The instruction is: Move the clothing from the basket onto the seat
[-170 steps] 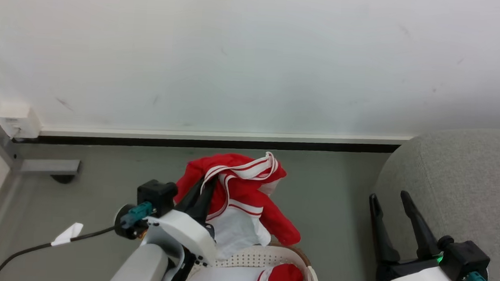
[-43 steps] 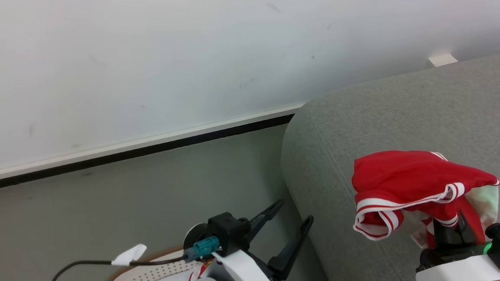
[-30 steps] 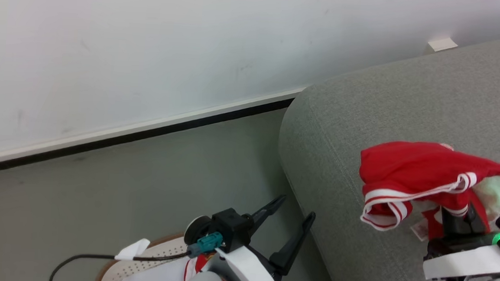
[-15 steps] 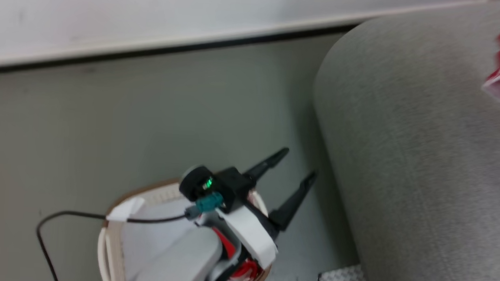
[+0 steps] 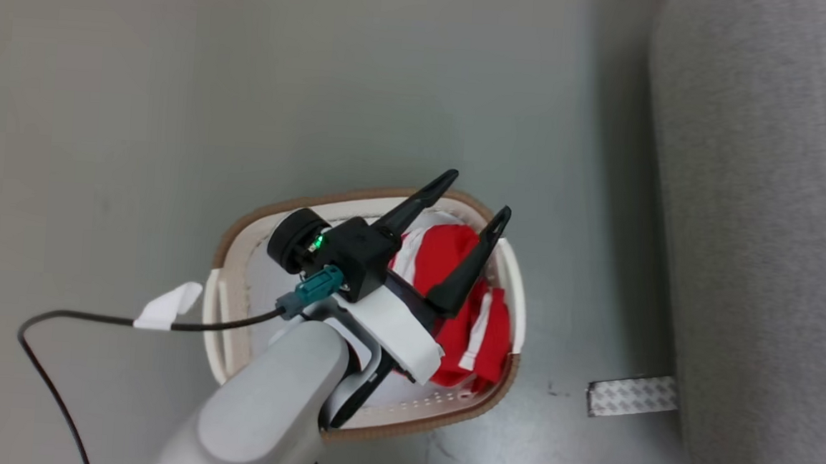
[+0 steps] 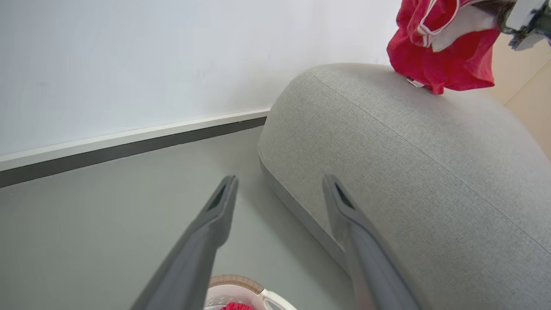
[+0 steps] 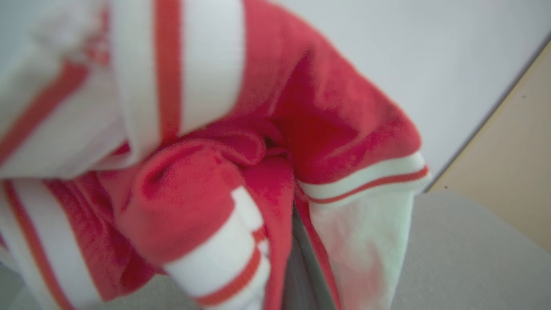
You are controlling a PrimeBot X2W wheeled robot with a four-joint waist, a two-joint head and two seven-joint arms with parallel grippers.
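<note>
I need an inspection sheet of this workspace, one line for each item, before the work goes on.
Surface: grey-green floor, smooth and level.
Job's things: basket stands on the floor with one red garment inside; second red garment hangs over the grey seat, not yet released.
Clutter: patterned tape strip on the floor beside the seat.
Grippers: left gripper open and empty above the basket; right gripper shut on the second red garment.
Cables: black cable with a white tag trails from the left wrist.
Surroundings: white wall with dark baseboard.
</note>
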